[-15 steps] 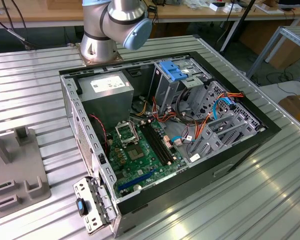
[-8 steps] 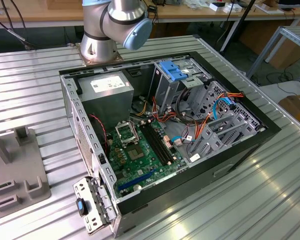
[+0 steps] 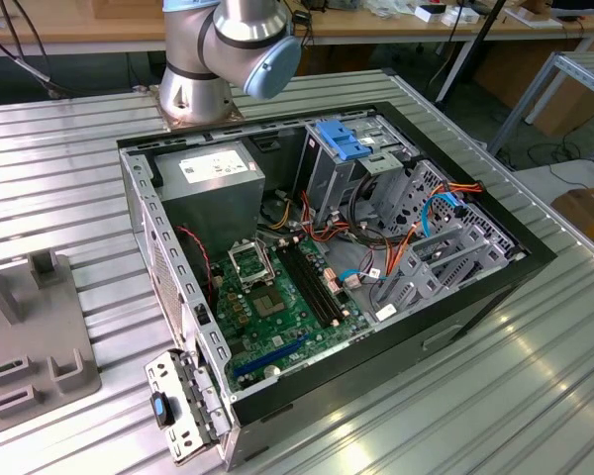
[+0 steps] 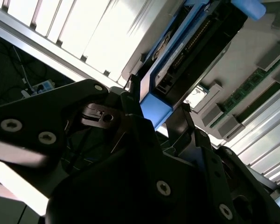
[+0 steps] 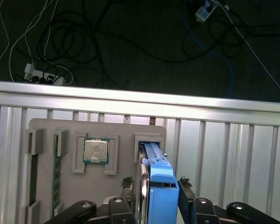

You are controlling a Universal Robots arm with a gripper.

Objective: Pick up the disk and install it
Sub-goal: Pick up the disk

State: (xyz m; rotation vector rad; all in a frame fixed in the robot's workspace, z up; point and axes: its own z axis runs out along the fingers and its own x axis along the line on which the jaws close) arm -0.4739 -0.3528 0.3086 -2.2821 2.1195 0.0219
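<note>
Our gripper (image 5: 155, 182) straddles the disk (image 5: 161, 198); we cannot tell if it grips, so a lift may slip.

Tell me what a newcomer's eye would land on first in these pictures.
In the exterior view, the open computer case sits on the ribbed metal table, its green motherboard bare and a blue latch atop the drive cage. In the first wrist view, the blue-railed disk stands on edge in a slot of the grey holder, right at the tool, a processor chip seated in a pocket nearby.
</note>
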